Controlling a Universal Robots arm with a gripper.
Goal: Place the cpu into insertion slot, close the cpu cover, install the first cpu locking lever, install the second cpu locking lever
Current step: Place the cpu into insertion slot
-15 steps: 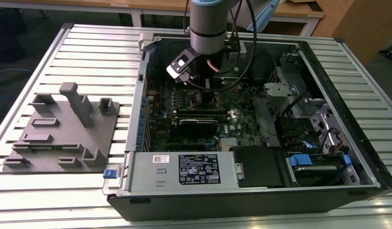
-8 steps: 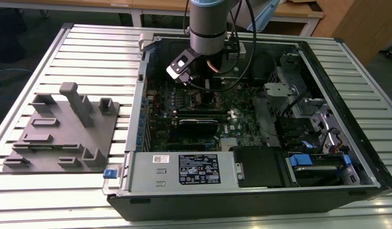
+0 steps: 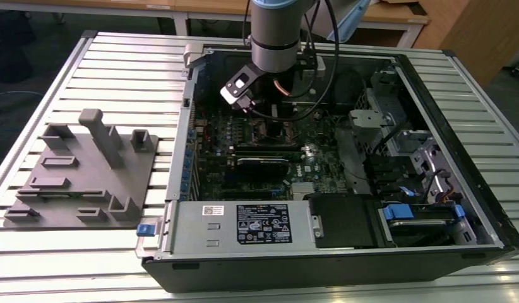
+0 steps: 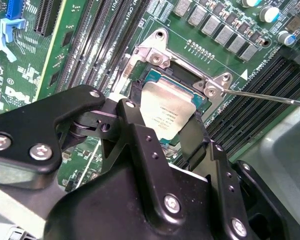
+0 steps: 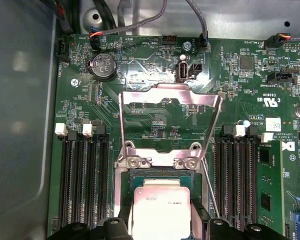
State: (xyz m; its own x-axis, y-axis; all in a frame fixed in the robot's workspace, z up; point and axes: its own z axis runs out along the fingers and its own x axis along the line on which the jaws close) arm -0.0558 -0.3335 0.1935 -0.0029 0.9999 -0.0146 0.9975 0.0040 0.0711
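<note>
The black jaws hold the cpu tight by two of its sides. In both wrist views it is down at the insertion slot on the green board, inside the slot's metal rim, shiny side up. The cpu cover is open and stands up at one end of the slot, and a thin metal lever sticks out free beside it. In the exterior view the arm reaches down into the open computer case, which lies on the table next to a grey block with bumps on the exterior view's left.
</note>
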